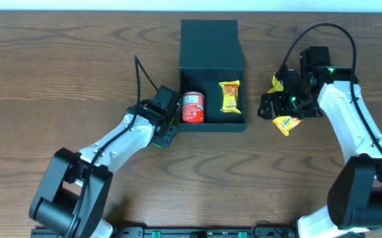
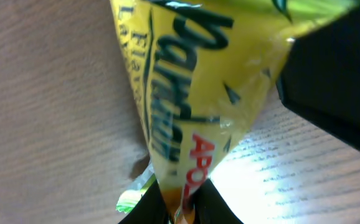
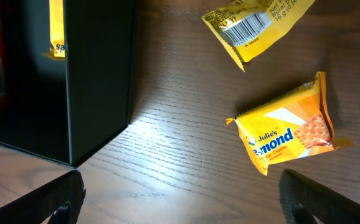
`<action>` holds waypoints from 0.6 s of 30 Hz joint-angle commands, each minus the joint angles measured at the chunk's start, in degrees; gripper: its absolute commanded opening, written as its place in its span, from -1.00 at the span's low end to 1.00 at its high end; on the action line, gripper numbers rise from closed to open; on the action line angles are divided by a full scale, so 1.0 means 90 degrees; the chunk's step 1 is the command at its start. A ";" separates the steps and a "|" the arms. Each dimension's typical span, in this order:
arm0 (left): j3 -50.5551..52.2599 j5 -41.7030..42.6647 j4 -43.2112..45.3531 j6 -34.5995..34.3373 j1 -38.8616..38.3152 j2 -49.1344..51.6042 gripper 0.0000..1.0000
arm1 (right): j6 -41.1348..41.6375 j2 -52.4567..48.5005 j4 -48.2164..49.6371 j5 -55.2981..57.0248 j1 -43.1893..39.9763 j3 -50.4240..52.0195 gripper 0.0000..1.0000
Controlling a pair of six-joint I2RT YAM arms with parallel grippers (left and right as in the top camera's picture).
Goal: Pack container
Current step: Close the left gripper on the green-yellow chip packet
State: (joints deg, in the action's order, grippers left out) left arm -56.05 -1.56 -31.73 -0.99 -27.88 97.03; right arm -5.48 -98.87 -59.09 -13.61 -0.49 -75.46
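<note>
- Counting across the views: one container [image 1: 212, 127], one red can [image 1: 192, 107], four yellow snack packets, two claws.
- Left claw [image 2: 181, 210], nearest the robot's base: clenched on one held packet [image 2: 186, 87], with the packet's narrow end pinched between both fingers. The packet's face carries dark and red lettering. In the overhead view this claw sits just beside the container's left front corner, above the table [image 1: 59, 66]. Whether it touches the box cannot be told.
- Right claw [image 3: 180, 186]: released, jaws spread wide, nothing between them. It hovers over the table to the right of the container.
- Two packets lie flat on the table by the right claw, both outside the container and apart from each other. The cracker packet [image 3: 289, 137] is the nearer one, printed face up. The barcode packet [image 3: 255, 22] lies beyond it, barcode side up.
- The container is a dark teal box at mid table between the two arms, open at the top. It holds the red can on its left side and one packed packet [image 1: 229, 96] on its right side, and the two do not touch.
- Lid flap [image 1: 209, 33], farthest: folded back behind the box.
</note>
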 commanded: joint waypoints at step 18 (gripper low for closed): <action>-0.0454 -0.0090 -0.0267 0.1178 0.0000 -0.1309 -0.43 | -0.0017 0.0117 -0.0085 0.0012 -0.0032 0.0010 0.99</action>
State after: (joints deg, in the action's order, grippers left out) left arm -59.31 -1.78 -33.50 1.45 -27.88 83.85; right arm -5.45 -98.85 -59.61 -13.43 -0.49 -75.46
